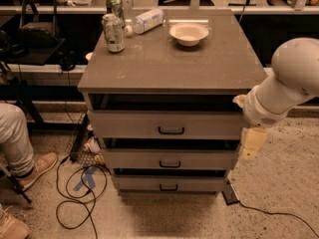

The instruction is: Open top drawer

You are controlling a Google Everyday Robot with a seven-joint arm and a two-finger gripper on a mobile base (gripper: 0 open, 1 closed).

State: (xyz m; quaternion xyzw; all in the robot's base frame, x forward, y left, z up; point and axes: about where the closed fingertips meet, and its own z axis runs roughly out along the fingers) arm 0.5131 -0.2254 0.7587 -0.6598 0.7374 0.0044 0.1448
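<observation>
The top drawer (209, 124) is the tallest of three grey fronts in the cabinet, with a small black handle (171, 130) at its centre. Its front sits close under the cabinet top, with a dark gap above it. My gripper (250, 143) hangs pale at the end of the white arm (289, 78). It is beside the cabinet's right front corner, level with the top drawer's lower right edge and well right of the handle. It touches nothing that I can see.
Two shorter drawers (199, 159) lie below. On the cabinet top (199, 63) stand two cans (113, 32), a lying bottle (146, 20) and a bowl (188, 33). A person's leg and shoe (30, 163) and cables (75, 193) are on the floor at left.
</observation>
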